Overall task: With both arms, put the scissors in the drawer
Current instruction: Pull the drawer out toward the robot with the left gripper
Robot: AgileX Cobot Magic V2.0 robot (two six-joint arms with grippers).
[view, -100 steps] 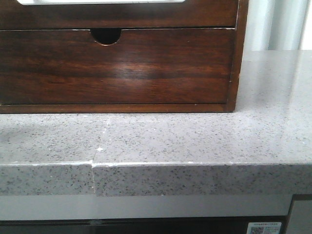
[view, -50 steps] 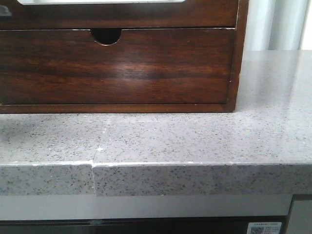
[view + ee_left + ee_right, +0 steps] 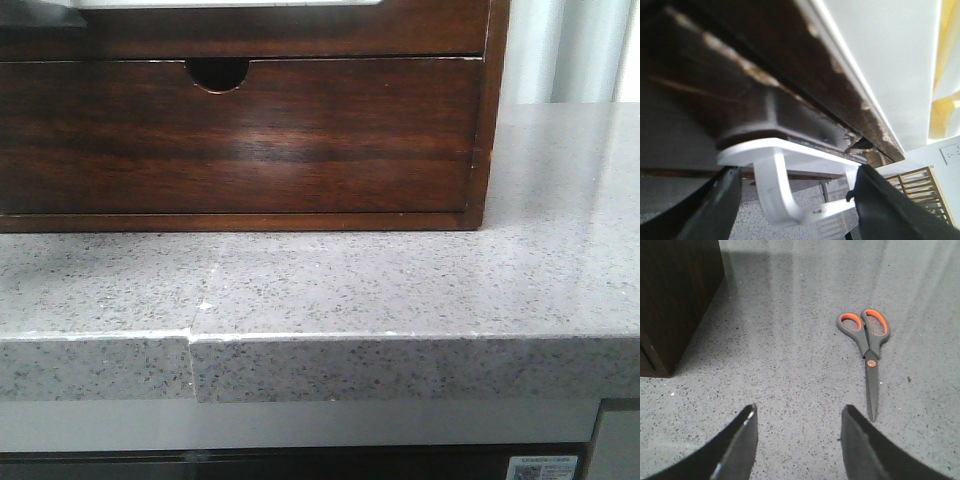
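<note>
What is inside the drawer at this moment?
Cannot be seen: the drawer is shut flush in its wooden case, hiding its inside. The scissors lie on the countertop, so not inside.

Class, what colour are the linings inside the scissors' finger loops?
Orange, set in dark grey handles on the scissors. The right wrist view shows them best.

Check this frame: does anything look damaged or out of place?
The countertop front edge has a stepped seam with a small chip. The wooden case edge looks chipped in the left wrist view. The scissors lie closed and flat on the counter.
</note>
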